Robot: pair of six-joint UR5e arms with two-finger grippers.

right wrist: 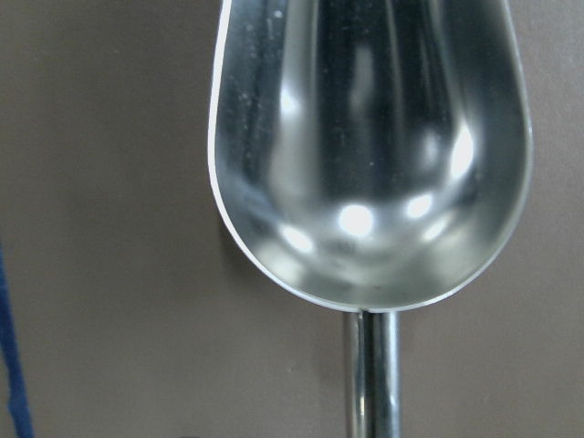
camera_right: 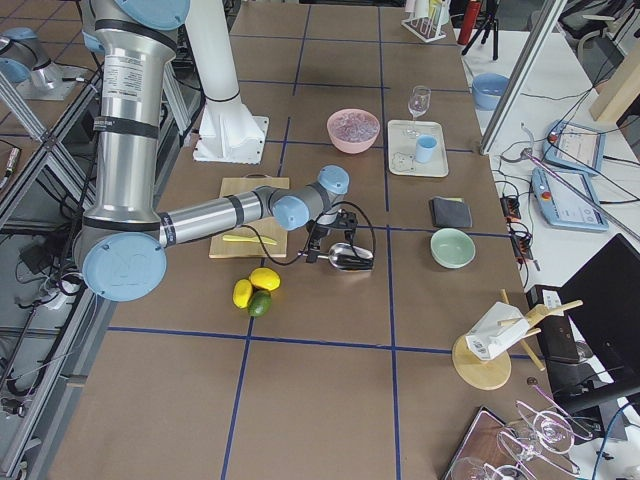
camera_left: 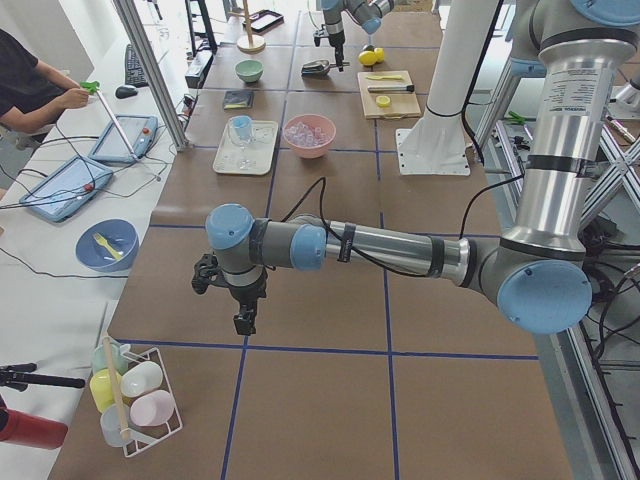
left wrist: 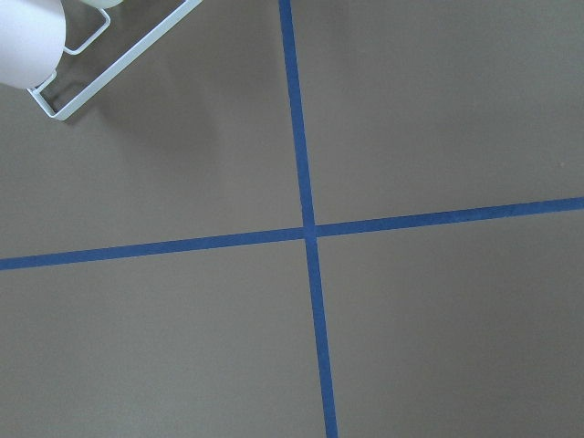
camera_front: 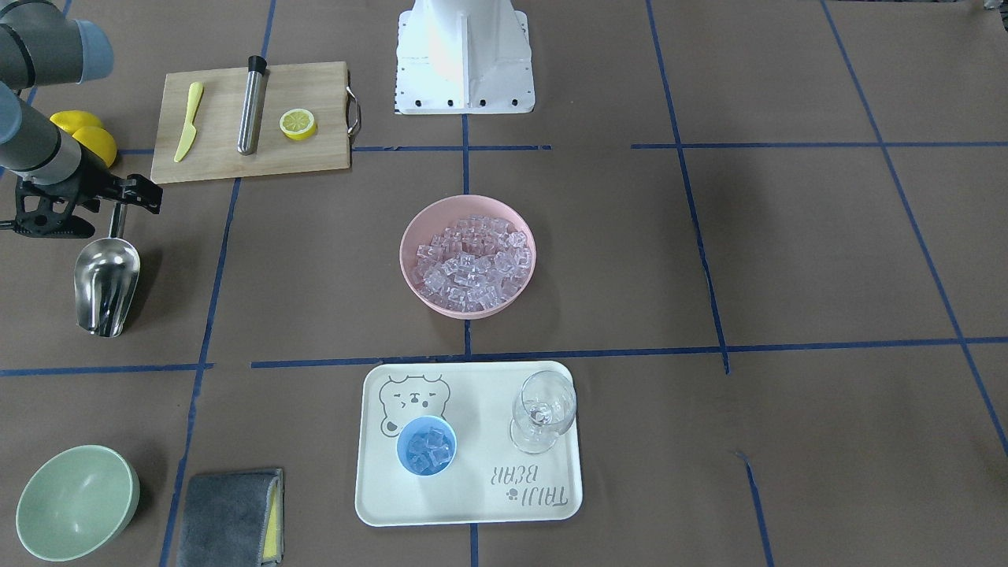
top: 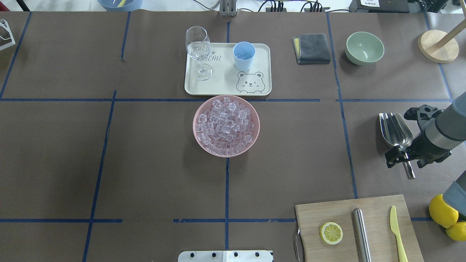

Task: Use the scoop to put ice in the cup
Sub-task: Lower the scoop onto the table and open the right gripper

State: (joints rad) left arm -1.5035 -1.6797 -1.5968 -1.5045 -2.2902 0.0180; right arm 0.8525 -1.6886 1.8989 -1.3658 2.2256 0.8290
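The table (top: 109, 163) on my screens is covered in brown paper gridded with blue tape. At its middle I see a pink bowl (top: 198, 138) heaped with ice (top: 225, 125). Just beyond it a tray (top: 222, 85) carries the blue cup (top: 244, 60), upright with a few cubes in it, and a glass (top: 198, 45) beside the cup but apart from it. The scoop (top: 395, 127) is far out on the robot's right, well apart from the bowl. Its trough is empty in the wrist view, and its handle points back toward the robot. The right gripper (top: 405, 160) straddles that handle, but I cannot tell whether the jaws pinch it or stand clear. The left gripper (camera_left: 243, 322) hangs over bare paper near a wire rack (left wrist: 119, 55). It shows only in the side view, so I cannot tell how its jaws stand either.
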